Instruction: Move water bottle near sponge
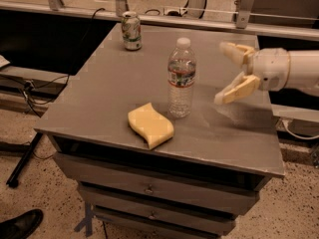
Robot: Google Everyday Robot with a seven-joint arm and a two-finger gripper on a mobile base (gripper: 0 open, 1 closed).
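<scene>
The water bottle [181, 77], clear and ribbed with a white cap and a red-and-white label band, stands upright on the grey table [104, 91] near its middle. The pale-yellow wavy sponge [150, 124] lies flat just in front and left of it, a small gap between them. My gripper [224, 72] is open and empty to the right of the bottle, raised above the table and well clear of it, its fingers spread wide and pointing left.
A green-and-white soda can [131, 31] stands at the table's back left. The table has drawers [149, 188] below its front edge. A black shoe [19, 226] is on the floor at the lower left. Cables and metal frames lie behind and to the left.
</scene>
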